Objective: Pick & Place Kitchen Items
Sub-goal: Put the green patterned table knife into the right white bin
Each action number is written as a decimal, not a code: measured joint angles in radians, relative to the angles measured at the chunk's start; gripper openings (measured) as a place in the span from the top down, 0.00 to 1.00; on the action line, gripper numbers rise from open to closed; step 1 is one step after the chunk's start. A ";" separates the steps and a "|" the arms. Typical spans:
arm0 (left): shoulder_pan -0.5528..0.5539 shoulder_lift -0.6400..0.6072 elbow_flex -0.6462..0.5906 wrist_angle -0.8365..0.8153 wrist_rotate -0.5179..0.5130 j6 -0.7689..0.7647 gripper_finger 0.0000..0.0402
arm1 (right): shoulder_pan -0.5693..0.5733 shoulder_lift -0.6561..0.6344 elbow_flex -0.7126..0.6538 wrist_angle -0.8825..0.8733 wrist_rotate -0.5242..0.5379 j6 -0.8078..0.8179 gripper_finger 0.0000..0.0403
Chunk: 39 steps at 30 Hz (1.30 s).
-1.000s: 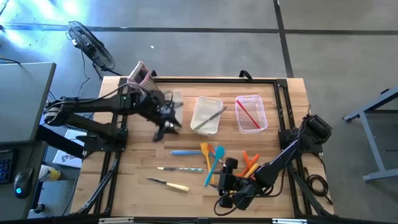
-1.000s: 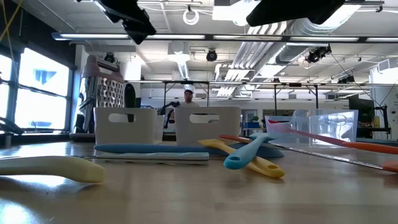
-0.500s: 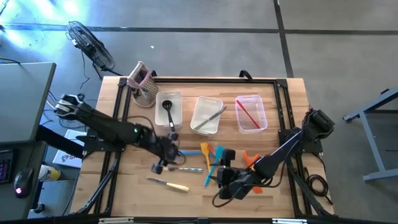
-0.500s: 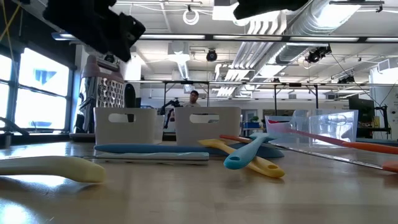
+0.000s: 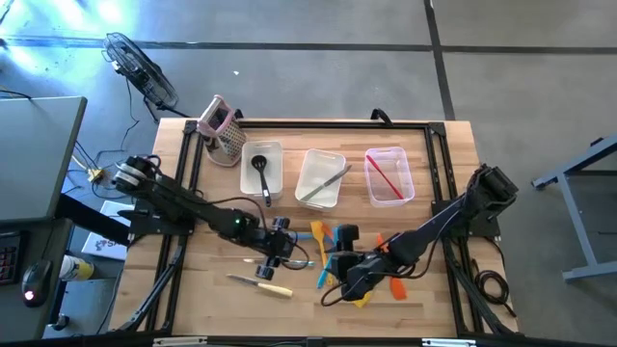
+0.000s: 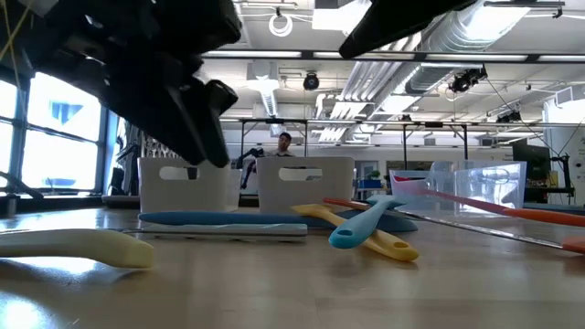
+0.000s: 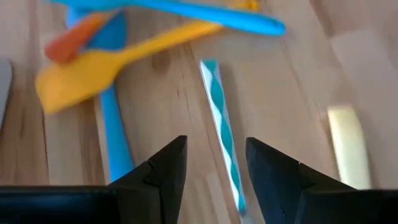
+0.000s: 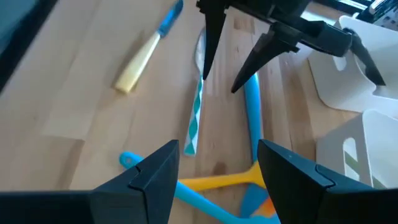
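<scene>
Several utensils lie flat on the wooden table (image 5: 202,289): a teal-striped knife (image 7: 222,127), a blue spatula (image 7: 112,140), a yellow spatula (image 7: 93,68), a yellow-handled knife (image 5: 262,284) and orange spatulas (image 5: 388,253). My left gripper (image 7: 214,146) is open. It hovers low over the striped knife with one finger on either side of it, and it also shows in the right wrist view (image 8: 221,81). My right gripper (image 5: 335,285) is open and empty just right of it, over the crossed yellow and blue spatulas (image 8: 211,183).
Two white bins and a clear one stand at the far side: the left bin (image 5: 262,154) holds a black ladle, the middle bin (image 5: 321,159) a grey utensil, the right bin (image 5: 388,154) a red spatula. A metal grater with a pink handle (image 5: 222,130) stands at the far left.
My left gripper has gone from over the left bin toward the table's near edge and right and come down over the striped knife, staying open. The black ladle now shows lying in the left bin. My right gripper has drifted left toward the spatulas.
</scene>
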 joint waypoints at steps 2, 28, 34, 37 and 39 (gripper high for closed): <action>0.000 0.025 0.000 0.015 0.000 -0.007 0.60 | 0.000 0.000 0.000 -0.008 -0.003 -0.013 0.48; 0.000 0.254 0.002 0.291 0.022 0.042 0.60 | 0.001 -0.001 0.000 -0.027 -0.043 0.016 0.48; 0.014 0.277 0.003 0.310 0.024 0.039 0.60 | 0.002 -0.001 0.000 -0.026 -0.054 0.017 0.48; 0.026 0.287 0.002 0.317 0.036 0.044 0.60 | 0.002 -0.001 0.000 -0.026 -0.058 0.024 0.48; 0.027 0.299 0.003 0.331 0.035 0.045 0.60 | 0.002 -0.001 0.000 -0.026 -0.060 0.027 0.48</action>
